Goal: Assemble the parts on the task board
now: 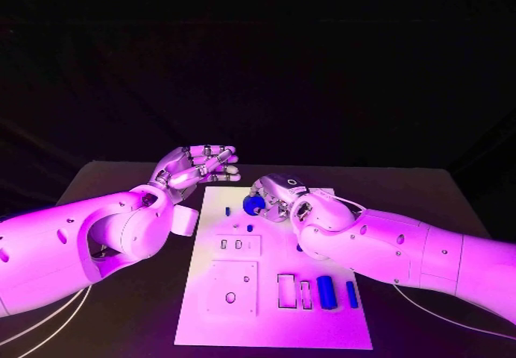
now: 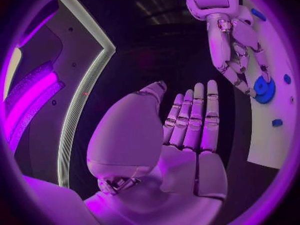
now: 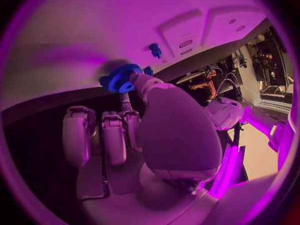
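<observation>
The white task board lies in the middle of the table. At its far end my right hand pinches a blue gear between thumb and a finger, low over the board; the gear also shows at the fingertips of that hand. My left hand hovers raised beside the board's far left corner, fingers straight and holding nothing. The left wrist view shows the left hand facing the right hand and the gear. Two small blue pegs stand near the gear.
Two blue cylinders lie in slots at the board's near right. Raised white blocks with holes sit on its left half. A blue peg stands left of the gear. The black table surrounds the board.
</observation>
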`<action>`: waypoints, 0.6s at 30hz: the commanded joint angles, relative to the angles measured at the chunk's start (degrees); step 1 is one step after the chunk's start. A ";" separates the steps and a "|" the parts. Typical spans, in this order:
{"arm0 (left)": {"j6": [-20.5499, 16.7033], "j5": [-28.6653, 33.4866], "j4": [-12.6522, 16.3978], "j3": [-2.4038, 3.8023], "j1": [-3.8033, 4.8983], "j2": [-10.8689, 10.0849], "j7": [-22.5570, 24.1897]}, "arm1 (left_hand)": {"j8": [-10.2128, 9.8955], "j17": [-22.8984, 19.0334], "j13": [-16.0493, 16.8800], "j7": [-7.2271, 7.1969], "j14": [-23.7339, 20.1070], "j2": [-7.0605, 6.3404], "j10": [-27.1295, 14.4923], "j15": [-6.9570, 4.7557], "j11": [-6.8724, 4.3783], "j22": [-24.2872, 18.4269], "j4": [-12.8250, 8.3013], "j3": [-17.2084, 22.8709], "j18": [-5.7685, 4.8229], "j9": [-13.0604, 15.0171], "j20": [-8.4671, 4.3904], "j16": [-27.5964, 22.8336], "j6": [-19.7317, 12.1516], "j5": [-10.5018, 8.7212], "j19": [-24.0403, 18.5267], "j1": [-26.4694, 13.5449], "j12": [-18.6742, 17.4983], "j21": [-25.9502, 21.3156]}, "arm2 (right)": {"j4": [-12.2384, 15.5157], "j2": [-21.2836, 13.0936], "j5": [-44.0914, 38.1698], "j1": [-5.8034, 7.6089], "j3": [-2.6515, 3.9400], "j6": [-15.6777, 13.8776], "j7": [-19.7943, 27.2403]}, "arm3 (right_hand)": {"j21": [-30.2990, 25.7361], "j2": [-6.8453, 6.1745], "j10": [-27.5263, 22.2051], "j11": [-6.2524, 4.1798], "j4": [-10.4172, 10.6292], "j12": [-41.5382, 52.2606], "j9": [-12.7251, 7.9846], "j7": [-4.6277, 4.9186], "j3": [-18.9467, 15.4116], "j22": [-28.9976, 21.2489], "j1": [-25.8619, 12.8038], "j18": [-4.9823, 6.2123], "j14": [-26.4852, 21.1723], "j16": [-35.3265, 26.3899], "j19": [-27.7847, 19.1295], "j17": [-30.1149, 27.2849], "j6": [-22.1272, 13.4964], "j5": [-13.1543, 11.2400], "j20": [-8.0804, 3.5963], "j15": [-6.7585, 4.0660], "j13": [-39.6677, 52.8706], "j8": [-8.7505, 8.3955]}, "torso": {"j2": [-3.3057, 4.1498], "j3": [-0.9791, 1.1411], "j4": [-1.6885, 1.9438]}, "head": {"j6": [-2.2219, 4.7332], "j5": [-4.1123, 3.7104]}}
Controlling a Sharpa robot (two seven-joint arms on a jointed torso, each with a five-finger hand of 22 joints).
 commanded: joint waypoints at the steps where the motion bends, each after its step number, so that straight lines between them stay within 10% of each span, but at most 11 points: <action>1: 1.05 0.06 0.14 0.04 0.07 0.16 0.33 | -0.16 0.06 -0.04 1.04 -0.39 -0.09 0.10 -0.14 0.15 0.07 0.06 0.38 0.63 0.07 0.14 0.20 0.31 -0.23 -0.39 0.28 -0.28 0.40 | -0.52 0.58 -0.62 -0.14 0.00 0.73 0.30 | 0.16 -0.24 1.41 -0.38 -0.03 0.12 1.22 -0.87 0.26 6.44 -0.38 -0.57 5.97 0.22 0.37 15.05 2.53 0.34 -0.01 -0.27 8.70 1.93 | -0.06 0.01 -0.01 | -0.09 0.02; 18: 1.06 0.06 0.14 0.04 0.07 0.19 0.25 | -0.17 0.20 -0.05 1.04 -0.55 -0.14 0.10 -0.12 0.16 0.09 0.08 0.48 0.64 0.08 0.17 0.27 0.31 -0.23 -0.48 0.26 -0.28 0.44 | -3.58 2.72 -0.50 -0.74 -0.13 1.90 -0.04 | -0.83 -1.21 0.40 0.09 -0.26 -0.98 0.87 -0.29 0.89 5.56 -2.12 -0.32 5.97 0.22 -0.31 15.05 0.95 -0.37 0.25 0.10 7.49 1.01 | -0.09 -0.02 -0.08 | -0.01 -0.07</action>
